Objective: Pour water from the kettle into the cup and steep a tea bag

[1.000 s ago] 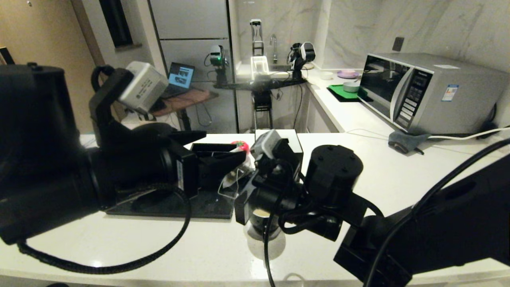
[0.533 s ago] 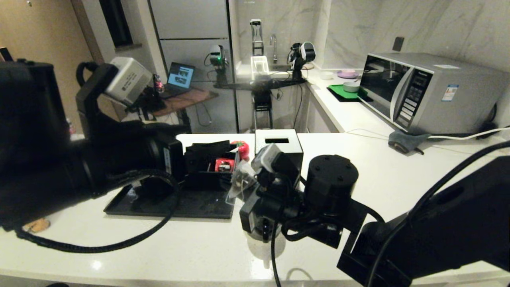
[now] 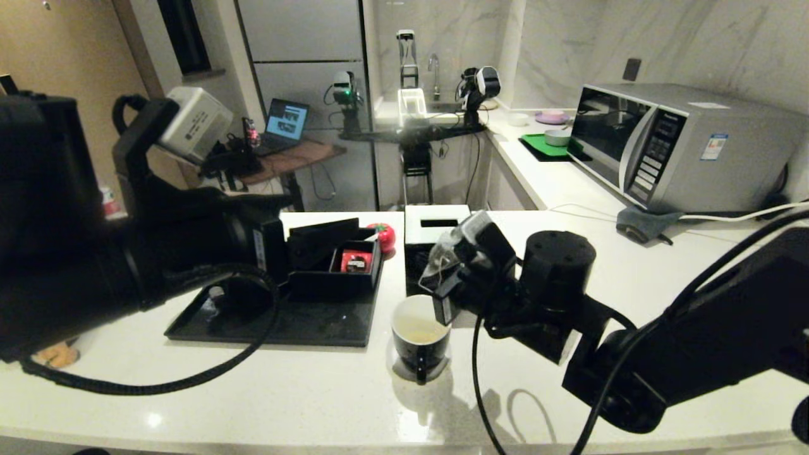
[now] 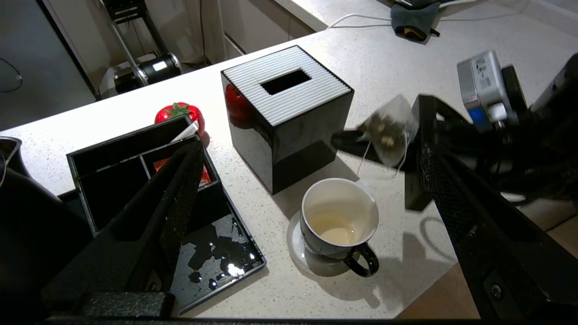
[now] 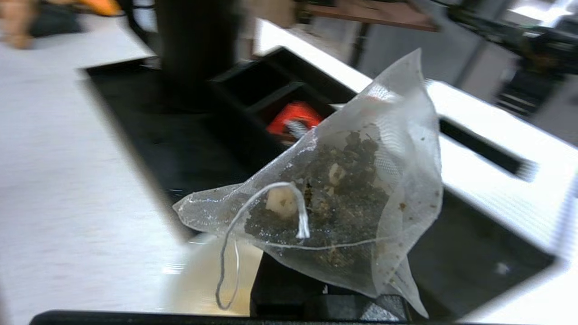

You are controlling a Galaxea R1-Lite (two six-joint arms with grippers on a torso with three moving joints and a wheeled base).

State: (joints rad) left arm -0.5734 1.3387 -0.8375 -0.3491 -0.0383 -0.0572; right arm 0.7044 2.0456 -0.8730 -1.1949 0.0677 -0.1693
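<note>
The black cup [image 3: 420,338] stands on the white counter with pale yellowish water [image 4: 336,230] low in its white inside. My right gripper [image 3: 445,284] hangs just right of and above the cup, shut on a corner of the tea bag [image 3: 444,254]. The mesh pouch [image 5: 352,203] holds dark leaves, and its string loops down loose. My left gripper [image 4: 309,126] is open, drawn back over the black tray with nothing between its fingers. The kettle [image 4: 27,216] shows as a black body at the edge of the left wrist view.
A wet black tray [image 4: 216,253] lies left of the cup, carrying a black organizer [image 3: 328,278] with a red packet [image 3: 356,261]. Behind the cup stand a black tissue box [image 3: 436,224] and a red tomato-shaped object [image 3: 383,235]. A microwave [image 3: 670,145] is far right.
My right gripper carried the tea bag to the right, uncovering the cup. My left arm drew back to the left, off the organizer.
</note>
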